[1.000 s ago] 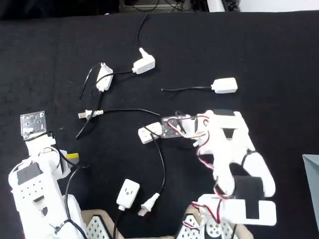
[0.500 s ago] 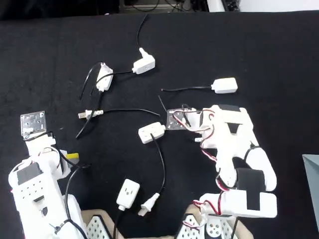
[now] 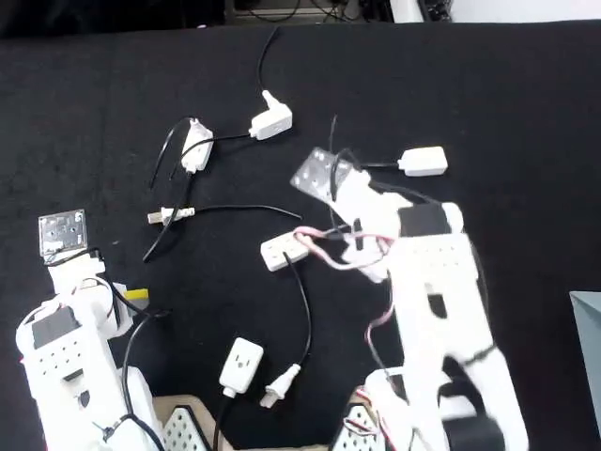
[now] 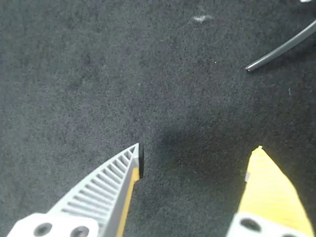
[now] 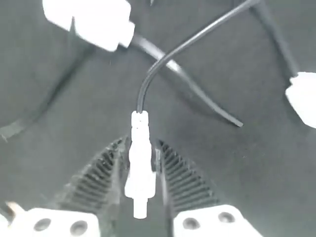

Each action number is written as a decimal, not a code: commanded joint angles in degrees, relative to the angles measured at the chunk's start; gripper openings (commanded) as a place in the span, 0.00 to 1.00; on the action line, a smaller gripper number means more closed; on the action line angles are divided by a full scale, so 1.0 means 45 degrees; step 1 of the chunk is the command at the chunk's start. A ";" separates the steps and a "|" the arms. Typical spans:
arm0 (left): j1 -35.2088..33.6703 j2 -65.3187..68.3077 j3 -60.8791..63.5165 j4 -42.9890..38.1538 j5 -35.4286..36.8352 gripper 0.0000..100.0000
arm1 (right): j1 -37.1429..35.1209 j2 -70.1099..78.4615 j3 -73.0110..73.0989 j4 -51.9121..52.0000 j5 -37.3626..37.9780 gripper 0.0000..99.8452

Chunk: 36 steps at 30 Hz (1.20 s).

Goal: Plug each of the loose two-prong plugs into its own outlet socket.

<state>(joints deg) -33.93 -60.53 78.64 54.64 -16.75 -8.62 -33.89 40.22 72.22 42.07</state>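
My right gripper (image 5: 140,145) is shut on a slim white plug (image 5: 139,168). The plug's black cord (image 5: 163,69) curves away from the fingers. In the high view the right arm (image 3: 437,282) stretches over the table's middle, next to a white outlet socket (image 3: 285,249) lying on the cloth. A loose two-prong plug (image 3: 169,215) lies left of that socket. Near the front edge lie another outlet socket (image 3: 241,365) and a two-prong plug (image 3: 280,385). My left gripper (image 4: 197,153) hangs open over bare black cloth at the front left.
A white plug body (image 3: 270,120) and a joined white pair (image 3: 195,146) lie at the back. A white adapter (image 3: 423,162) rests just right of the right arm's wrist. Black cords cross the middle. A grey-blue object (image 3: 590,329) sits at the right edge.
The right arm rose from beside the middle outlet socket and swung toward the far side of the table. The left arm has stayed still.
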 commanded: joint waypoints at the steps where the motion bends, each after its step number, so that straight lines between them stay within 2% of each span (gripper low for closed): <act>1: 0.0010 -0.0137 -0.0186 -0.0176 0.0098 0.34 | -0.0918 -0.1670 -0.0615 -0.0410 -0.2129 0.01; 6: 0.1553 -0.0156 -0.0303 -0.0176 0.0156 0.34 | -0.1114 -0.3331 -0.0029 -0.2735 -0.5040 0.01; 11: 0.2042 -0.0156 -0.1924 -0.0137 0.1504 0.34 | -0.1114 -0.4327 0.2061 -0.6759 -0.8440 0.01; 15: 0.2491 -0.0156 -0.3526 -0.0059 0.2051 0.33 | -0.1856 -0.4913 0.4073 -0.9573 -0.9143 0.01; 18: 0.3292 -0.0156 -0.4249 -0.0059 0.2168 0.25 | -0.2813 -0.5421 0.5109 -1.0569 -0.9123 0.01; 22: 0.5050 -0.0156 -0.4444 -0.0176 0.2168 0.18 | -0.4083 -0.6007 0.5480 -1.0608 -0.9162 0.01; 27: 0.6926 -0.0156 -0.4425 -0.0488 0.2188 0.19 | -0.5411 -0.6242 0.5480 -0.9748 -0.9221 0.01; 36: 0.7433 -0.0156 -0.3292 -0.4024 0.2188 0.20 | -0.7326 -0.6242 0.5402 -0.8322 -0.9221 0.01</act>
<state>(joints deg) -1.32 -60.44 62.73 43.30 -7.34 -39.30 -60.88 65.27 33.71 1.27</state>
